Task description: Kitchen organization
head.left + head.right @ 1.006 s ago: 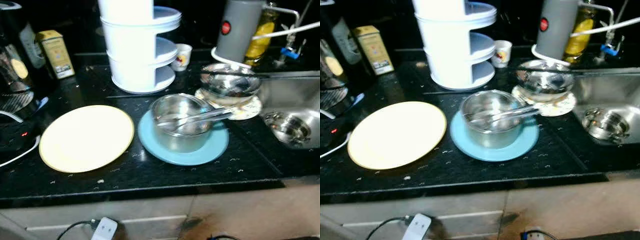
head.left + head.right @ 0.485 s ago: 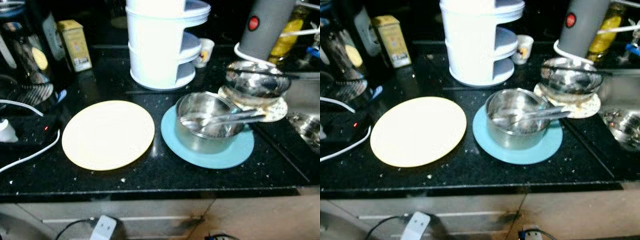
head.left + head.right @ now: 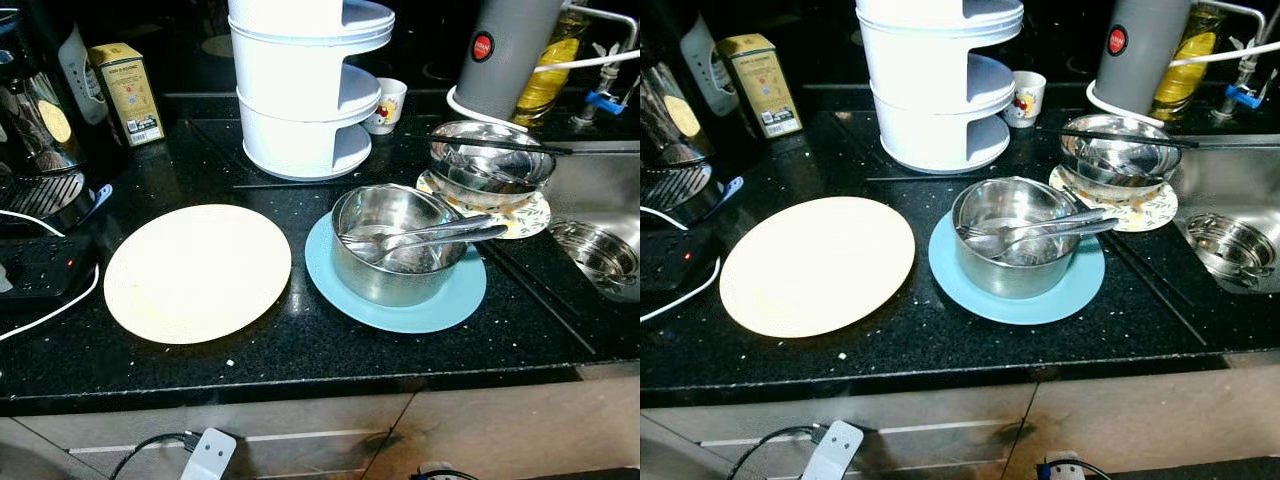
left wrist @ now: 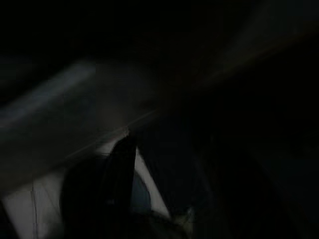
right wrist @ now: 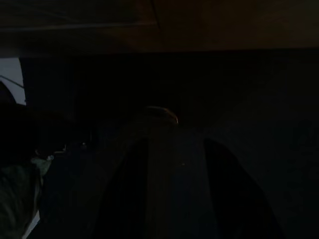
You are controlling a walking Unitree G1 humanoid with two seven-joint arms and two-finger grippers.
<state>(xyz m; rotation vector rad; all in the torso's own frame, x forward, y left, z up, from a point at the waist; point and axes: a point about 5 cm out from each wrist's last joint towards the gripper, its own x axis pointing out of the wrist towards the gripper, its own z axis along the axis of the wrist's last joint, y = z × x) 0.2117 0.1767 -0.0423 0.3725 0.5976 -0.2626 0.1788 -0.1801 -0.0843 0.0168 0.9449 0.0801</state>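
On the black counter lies a pale yellow plate at the front left. Beside it, a blue plate carries a steel pot with long steel utensils resting across its rim. Behind that, a steel bowl sits on a patterned plate. A white tiered organizer stands at the back centre, with a small printed cup next to it. Both arms are in the shade: my left gripper and my right gripper are dark shapes.
A sink with a steel bowl in it lies to the right. A grey kettle and oil bottle stand behind. A tin box, a coffee machine and a power strip with a white cable crowd the left.
The whole picture shifted right, then partly back, and grew sharper, so the camera moved. Nothing on the counter has moved.
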